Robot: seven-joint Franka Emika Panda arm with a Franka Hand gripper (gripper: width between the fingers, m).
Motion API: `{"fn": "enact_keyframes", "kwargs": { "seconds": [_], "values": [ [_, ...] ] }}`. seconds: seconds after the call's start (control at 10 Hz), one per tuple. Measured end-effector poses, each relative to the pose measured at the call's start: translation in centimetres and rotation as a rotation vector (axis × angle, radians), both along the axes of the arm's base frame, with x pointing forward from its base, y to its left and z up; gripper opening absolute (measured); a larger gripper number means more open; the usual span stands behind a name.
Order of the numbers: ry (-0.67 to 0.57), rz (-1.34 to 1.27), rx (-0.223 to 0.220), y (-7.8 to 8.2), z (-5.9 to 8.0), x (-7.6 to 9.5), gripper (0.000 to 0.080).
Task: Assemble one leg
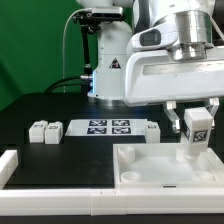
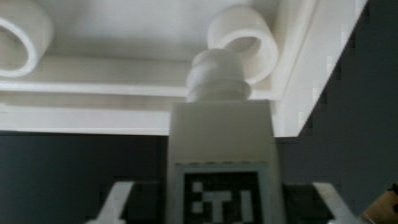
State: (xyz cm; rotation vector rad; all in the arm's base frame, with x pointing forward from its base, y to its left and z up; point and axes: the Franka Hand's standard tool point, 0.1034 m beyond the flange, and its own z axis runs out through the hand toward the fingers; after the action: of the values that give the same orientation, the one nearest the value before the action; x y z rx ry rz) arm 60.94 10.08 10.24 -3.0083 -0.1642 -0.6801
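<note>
One small white stubby leg (image 1: 197, 142) with a black-and-white square tag, upright, pinched between the fingers of the tool (image 1: 197, 126). Its narrow tip points at a round corner socket (image 2: 244, 45) of the large flat white square panel (image 1: 150, 165); whether they touch cannot be told.

Table (image 1: 40, 105): matte black, carrying the marker board (image 1: 108, 127) and two small white tagged blocks (image 1: 45, 130) at the exterior view's left.

Room: green curtain (image 1: 30, 40) behind.

Open table (image 1: 40, 108) behind loose legs (image 1: 45, 130), marker board (image 1: 110, 127) mid-table, raised panel (image 1: 160, 172) in front
</note>
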Motion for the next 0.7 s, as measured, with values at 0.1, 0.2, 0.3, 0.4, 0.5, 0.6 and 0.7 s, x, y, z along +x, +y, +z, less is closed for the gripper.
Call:
{"fn": "enact_keyframes", "kwargs": {
  "seconds": [0.1, 0.2, 0.3, 0.4, 0.5, 0.6, 0.7],
  "values": [
    [0.000, 0.000, 0.000, 0.0, -0.1, 0.0, 0.0290],
    [-0.023, -0.001, 0.002, 0.0, 0.0, 0.1, 0.0290],
    [-0.025, -0.002, 0.002, 0.0, -0.1, 0.1, 0.0290],
    [-0.093, -0.006, 0.008, -0.1, 0.3, 0.5, 0.0290],
    [-0.180, -0.009, 0.014, -0.3, 0.3, 0.5, 0.0290],
    [-0.208, -0.008, 0.013, -0.4, -0.8, -0.2, 0.0290],
    [-0.144, -0.008, 0.008, -0.4, -2.0, -0.8, 0.0290]
  ]
}}
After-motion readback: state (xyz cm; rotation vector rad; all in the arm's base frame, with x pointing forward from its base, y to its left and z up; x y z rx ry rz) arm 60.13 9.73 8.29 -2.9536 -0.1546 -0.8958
